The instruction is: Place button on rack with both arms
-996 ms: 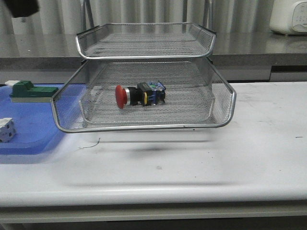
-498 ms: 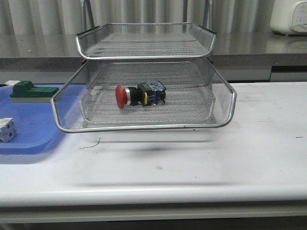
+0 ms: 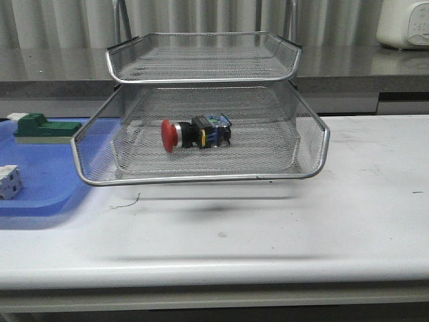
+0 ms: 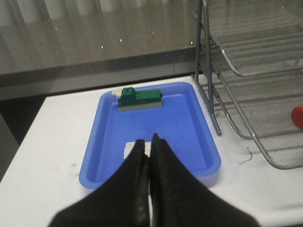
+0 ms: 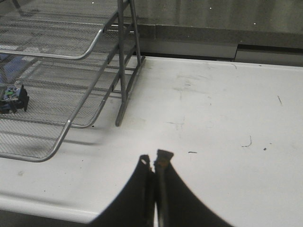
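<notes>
The button (image 3: 195, 133), with its red head and black-and-blue body, lies on its side in the pulled-out lower tray of the silver wire rack (image 3: 201, 178). Its red head shows at the edge of the left wrist view (image 4: 298, 116) and its body in the right wrist view (image 5: 13, 98). My left gripper (image 4: 147, 141) is shut and empty, above the blue tray and away from the rack. My right gripper (image 5: 155, 159) is shut and empty over the bare table, to the right of the rack (image 5: 71, 124). Neither arm shows in the front view.
A blue tray (image 3: 40, 194) lies left of the rack, holding a green block (image 3: 41, 127) and a small white cube (image 3: 8, 181). It also shows in the left wrist view (image 4: 97, 158). A white appliance (image 3: 404, 23) stands at the back right.
A dark arm part at the top left of the front view has left the frame. The button and rack have not moved.
</notes>
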You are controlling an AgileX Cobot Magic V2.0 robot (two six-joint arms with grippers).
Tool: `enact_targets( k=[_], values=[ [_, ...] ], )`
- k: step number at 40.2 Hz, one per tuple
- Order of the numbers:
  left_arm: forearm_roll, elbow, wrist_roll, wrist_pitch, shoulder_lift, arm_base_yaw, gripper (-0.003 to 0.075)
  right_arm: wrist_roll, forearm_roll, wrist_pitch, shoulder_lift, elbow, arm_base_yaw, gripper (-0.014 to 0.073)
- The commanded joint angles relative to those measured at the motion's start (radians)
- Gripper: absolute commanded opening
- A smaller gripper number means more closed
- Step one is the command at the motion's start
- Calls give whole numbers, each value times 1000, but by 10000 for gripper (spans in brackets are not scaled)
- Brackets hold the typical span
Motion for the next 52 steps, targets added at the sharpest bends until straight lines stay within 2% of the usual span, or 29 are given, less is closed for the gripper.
enact_targets(
  k=[1, 6, 52],
  values=[
    [-20, -6, -10, -89, -69, 0, -19, -4, 0, -76, 7, -26, -1, -61],
    [-20, 0, -10, -89, -112, 0, -19, -4, 0, -76, 7, -26, -1, -61],
    [-20, 3, -10, -89, -109, 0, -19, -4, 0, -76, 7, -26, -1, -61]
  ],
)
